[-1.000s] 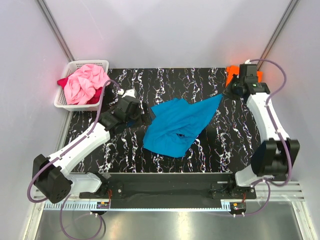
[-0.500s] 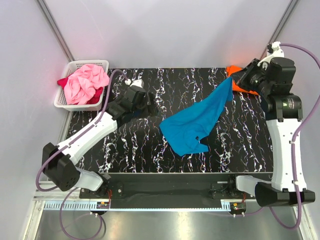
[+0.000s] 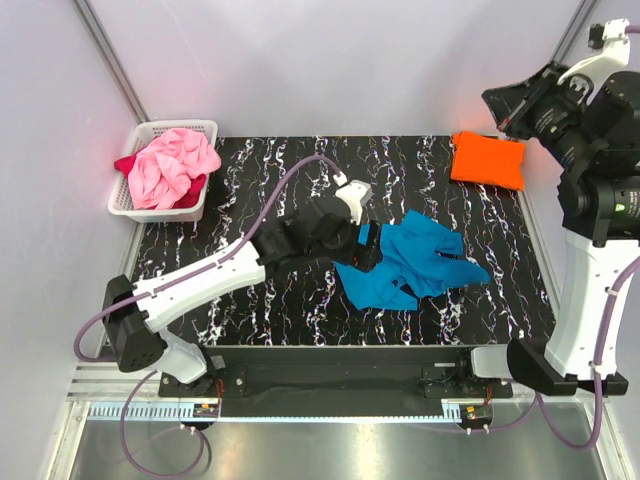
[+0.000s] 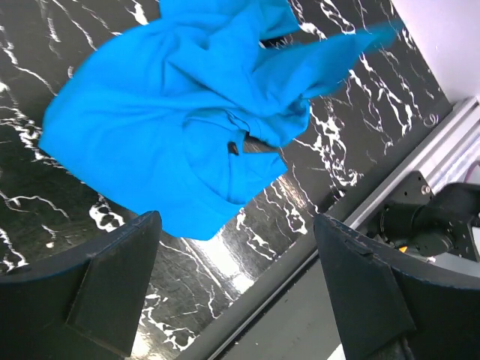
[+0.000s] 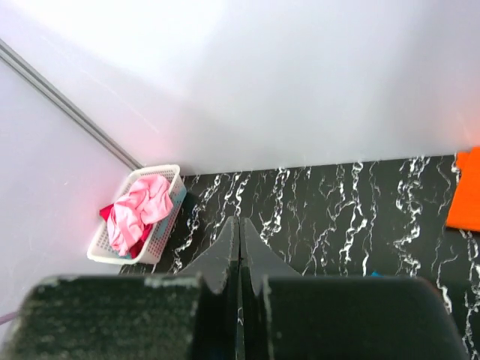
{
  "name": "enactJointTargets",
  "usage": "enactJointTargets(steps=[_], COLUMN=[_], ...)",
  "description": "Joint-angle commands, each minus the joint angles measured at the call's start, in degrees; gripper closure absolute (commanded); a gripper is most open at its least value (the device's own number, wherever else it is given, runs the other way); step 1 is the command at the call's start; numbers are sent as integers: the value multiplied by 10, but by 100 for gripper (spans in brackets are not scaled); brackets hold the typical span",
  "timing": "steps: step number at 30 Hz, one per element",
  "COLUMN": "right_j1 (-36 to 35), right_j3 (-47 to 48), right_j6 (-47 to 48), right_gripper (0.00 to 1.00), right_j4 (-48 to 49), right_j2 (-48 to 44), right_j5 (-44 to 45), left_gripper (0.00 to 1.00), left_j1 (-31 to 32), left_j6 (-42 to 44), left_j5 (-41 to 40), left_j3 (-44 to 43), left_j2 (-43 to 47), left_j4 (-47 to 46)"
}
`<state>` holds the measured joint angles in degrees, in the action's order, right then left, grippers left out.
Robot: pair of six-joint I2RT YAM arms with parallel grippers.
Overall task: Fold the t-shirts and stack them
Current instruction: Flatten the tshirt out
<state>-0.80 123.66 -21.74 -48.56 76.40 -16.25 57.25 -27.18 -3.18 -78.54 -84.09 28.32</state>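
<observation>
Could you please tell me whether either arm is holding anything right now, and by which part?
Nothing is held. The left tool is open above the crumpled turquoise t-shirt, and the right tool is shut with nothing between its fingers.

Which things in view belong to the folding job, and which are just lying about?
Part of the job:
turquoise shirt, crumpled in front of the arms
orange shirt, folded at the far right corner
pink shirt, bunched in the basket
dark red shirt, under the pink one

Just there:
white basket, only holds shirts
black marbled table, the work surface
</observation>
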Motion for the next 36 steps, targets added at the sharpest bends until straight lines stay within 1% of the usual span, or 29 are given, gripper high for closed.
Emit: enactJointTargets(steps=[1,3,6,7,8,9,10,11,12,13,17,20,25,29,32,33,35,36], right_j1=[-3,-3,-3,-3,-3,-3,-3,-3,-3,-2,-3,-3,-2,-3,-3,-1,-3,-2], right_j3=[65,56,-35,-91,-117,-141,-178,-191,-202,-217,-240,-267,-294,-305,-312,-313,-315,-315], right_j6=[23,25,15,11,9,6,6,4,4,3,5,-1,-9,-18,-22,-23,-23,-22], right_gripper=[100,100,100,97,91,80,79,78,73,71,66,64,64,64,64,64,64,64], right_j4=[-56,-76,-73,-67,-61,-49,-45,-42,-42,-42,-54,-57,-55,-47,-43,-41,-39,-39], right_j2=[37,40,21,3,-6,-16,-32,-37,-42,-46,-46,-49,-52,-51,-51,-51,-52,-53], right_j5=[-19,-11,35,56,102,124,159,180,193,208,223,227,221,211,204,204,203,202], left_gripper=[11,10,9,9,9,9,9,9,9,9,8,8,9,9,9,9,9,9], left_j1=[7,19,30,34,37,47,53,58,67,71,74,74,74,74,73,71,64,52], left_j6=[8,9,17,21,24,27,26,27,27,25,9,-4,-38,-53,-66,-77,-91,-110], left_j5=[-29,-40,-36,-36,-37,-45,-55,-61,-68,-71,-64,-59,-76,-95,-124,-149,-171,-192], left_j3=[-14,-13,-33,-42,-63,-76,-88,-110,-120,-127,-147,-146,-138,-131,-137,-141,-158,-161], left_j2=[-18,-26,-59,-75,-103,-122,-137,-168,-181,-192,-233,-266,-320,-344,-369,-376,-402,-407], left_j4=[-19,-20,-9,4,12,22,39,45,51,54,58,60,90,106,129,155,185,213])
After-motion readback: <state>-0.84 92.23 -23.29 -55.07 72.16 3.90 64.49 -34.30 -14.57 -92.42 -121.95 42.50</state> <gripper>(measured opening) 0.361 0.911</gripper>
